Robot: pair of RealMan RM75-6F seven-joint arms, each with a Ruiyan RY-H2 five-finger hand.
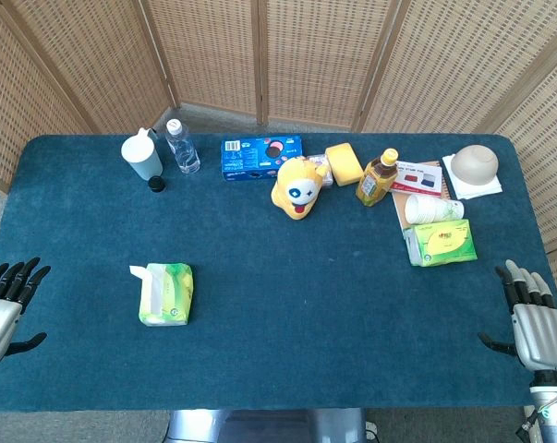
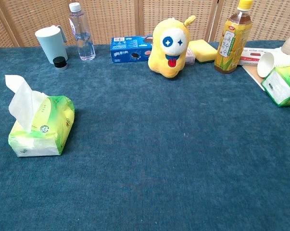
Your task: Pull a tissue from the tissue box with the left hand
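On the blue surface point(image 1: 260, 277), the green tissue box point(image 1: 166, 294) lies toward 8 o'clock from the centre, a white tissue point(image 2: 20, 101) standing up out of its top. The left robot hand point(image 1: 3, 305) rests at the surface's 9 o'clock edge, well apart from the box, fingers spread and holding nothing. The right robot hand point(image 1: 535, 318) sits at the 3 o'clock edge, fingers likewise apart and empty. Along the far side, toward 12 o'clock, stand a pale cup point(image 1: 142, 157), a water bottle point(image 1: 182, 146), a blue snack box point(image 1: 261, 157), a yellow plush toy point(image 1: 298, 187) and a juice bottle point(image 1: 377, 177).
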